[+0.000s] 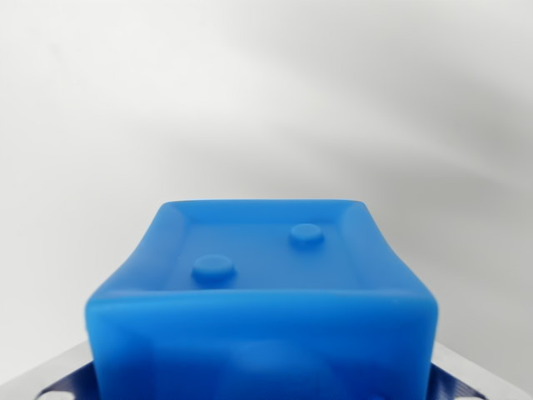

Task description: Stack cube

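A blue cube [262, 283] fills the lower middle of the wrist view, very close to the camera. Its recessed face with two round studs points up and away. My gripper [262, 393] sits at the bottom edge, with grey and dark blue finger parts [50, 382] showing on either side of the cube. The cube spans the gap between them, so the gripper looks shut on it. The fingertips themselves are hidden behind the cube. No second cube is in view.
A plain white-grey surface [266, 92] lies beyond the cube, with soft shadows at the upper right.
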`<action>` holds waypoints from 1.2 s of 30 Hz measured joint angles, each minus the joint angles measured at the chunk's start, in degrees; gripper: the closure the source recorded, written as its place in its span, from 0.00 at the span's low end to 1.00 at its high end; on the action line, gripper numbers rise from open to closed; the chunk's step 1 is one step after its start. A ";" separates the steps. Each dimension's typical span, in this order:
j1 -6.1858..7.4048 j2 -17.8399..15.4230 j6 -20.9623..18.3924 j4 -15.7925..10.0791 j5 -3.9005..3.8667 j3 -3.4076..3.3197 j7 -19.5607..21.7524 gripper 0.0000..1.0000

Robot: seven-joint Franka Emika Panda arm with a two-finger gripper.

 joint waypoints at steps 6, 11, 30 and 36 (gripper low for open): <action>-0.19 -1.22 0.62 -1.87 0.17 -0.45 1.34 1.00; -0.33 -2.32 1.24 -3.58 0.34 -0.91 2.59 1.00; -1.01 -6.40 3.23 -9.71 0.80 -2.77 7.26 1.00; -1.30 -7.58 3.82 -11.47 0.85 -3.30 8.70 1.00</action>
